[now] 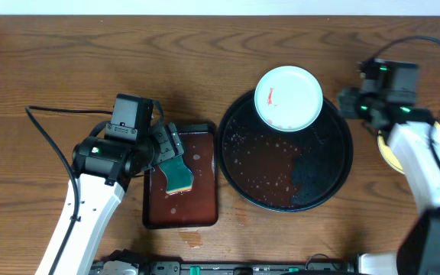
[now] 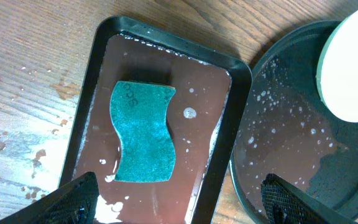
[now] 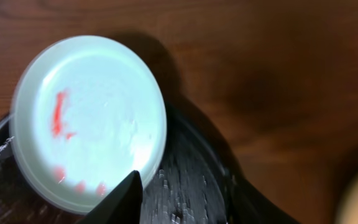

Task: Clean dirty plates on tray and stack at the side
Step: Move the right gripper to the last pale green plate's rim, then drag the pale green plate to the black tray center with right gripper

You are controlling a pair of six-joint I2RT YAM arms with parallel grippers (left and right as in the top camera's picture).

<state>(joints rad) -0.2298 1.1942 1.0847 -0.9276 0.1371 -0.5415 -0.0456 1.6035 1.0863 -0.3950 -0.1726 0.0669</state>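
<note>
Plates sit toward the right of the worktop [image 1: 52, 61], so the left side shows only the cleaning gear. The left gripper [image 2: 182, 202] hangs over the rectangular red-brown tray [image 2: 227, 140]. Its jaws are spread wide and hold nothing. The teal sponge [image 2: 143, 132] lies flat between them in a shallow film of liquid, and it is probably kept there so it stays wet and easy to reach. With the jaws open on either side of it, the arm looks set to come down and pick it up.

Just beside that tray is the round black tray [image 1: 319, 179], its floor wet and speckled with suds. One mint-white plate [image 1: 288, 97] rests at the tray's far side and overlaps the rim. There is a red streak on its face and there are spots near its edge, so I judge it not yet cleaned.

The right gripper [image 1: 348, 101] is near that plate's right edge but apart from it. The wrist view shows only one dark fingertip [image 3: 129, 193] against the plate's edge, but those jaws are partly open, though I cannot tell whether they are closing. They do not appear to hold the plate.

Farthest right, off the tray, a pale yellow plate [image 1: 386, 153] lies partly hidden under the right arm. That seems to be the stacking place. No third plate is clearly visible.
</note>
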